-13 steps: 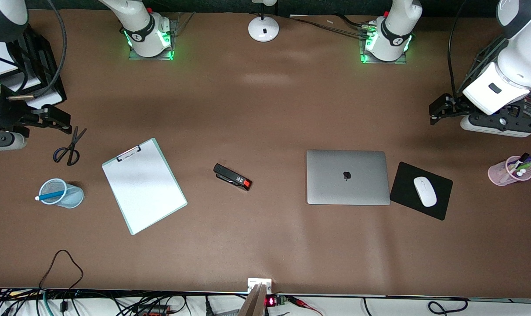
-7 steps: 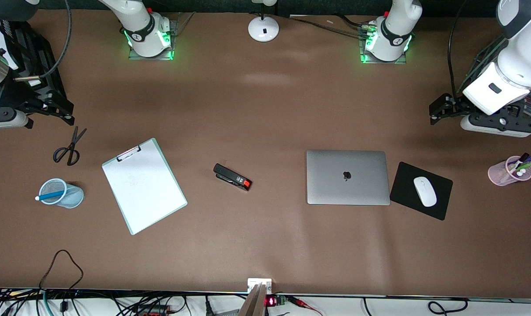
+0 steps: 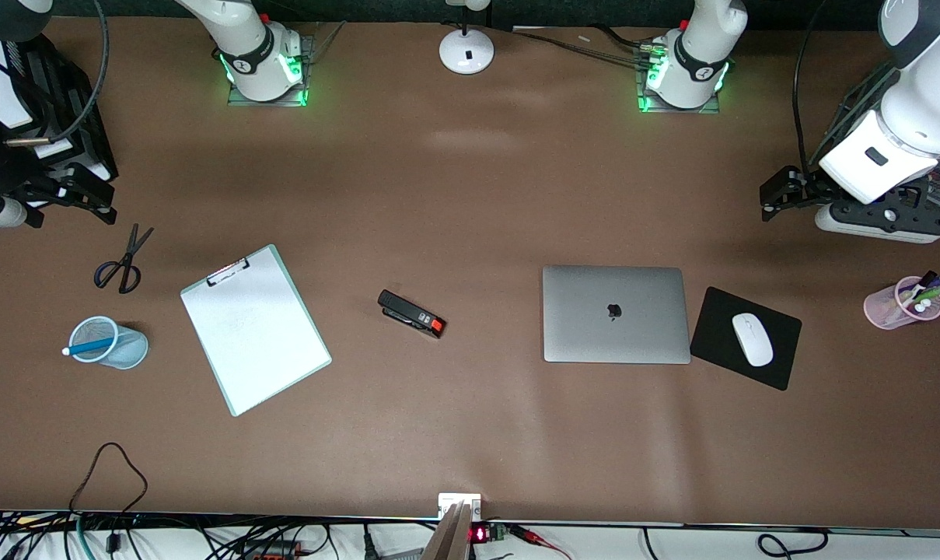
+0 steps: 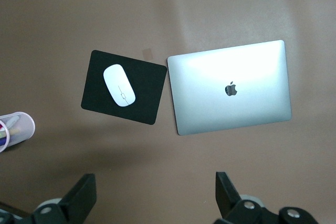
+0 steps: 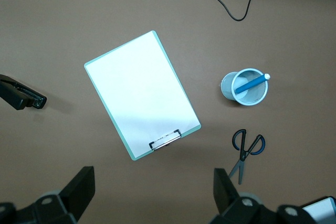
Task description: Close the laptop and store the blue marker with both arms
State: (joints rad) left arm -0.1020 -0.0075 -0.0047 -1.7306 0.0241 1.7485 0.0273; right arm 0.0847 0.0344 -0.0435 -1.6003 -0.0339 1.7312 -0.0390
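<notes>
Clock read on the front view, with 12 toward the arm bases.

Up in the air at the right arm's end of the table [image 3: 470, 194]: right gripper [image 5: 152, 195]. Over bare table at 11 o'clock from the scissors [image 3: 122, 260]. Jaws wide apart, holding nothing. Moving slowly.

At 6 o'clock from the scissors and near them: blue cup [image 3: 131, 351]. Inside it, lying slanted: blue marker [image 3: 90, 347], white cap poking out over the rim toward 9 o'clock.

At 3 o'clock from the cup: clipboard [image 3: 253, 330], flat on the table and turned a bit, clip end toward 12 o'clock.

At 3 o'clock from the clipboard, apart from it: stapler [image 3: 411, 313], black with a red end.

Way up at 12 o'clock, between the two arm bases: white round stand [image 3: 466, 50].

At 3 o'clock from the stapler, well apart: laptop [image 3: 615, 314]. Shut, lid flat down, black apple mark facing up.

Just beside the laptop at 3 o'clock: black pad [image 3: 722, 327], turned a bit, one corner almost at the laptop's edge. On the pad: white mouse [image 3: 752, 339].

At 3 o'clock from the pad, well apart, near the left arm's end: pink cup [image 3: 888, 307], with pens [image 3: 932, 292] sticking out.

Up in the air over bare table, at 1 o'clock from the pad: left gripper [image 4: 153, 190]. Jaws wide apart, holding nothing. Waiting.
</notes>
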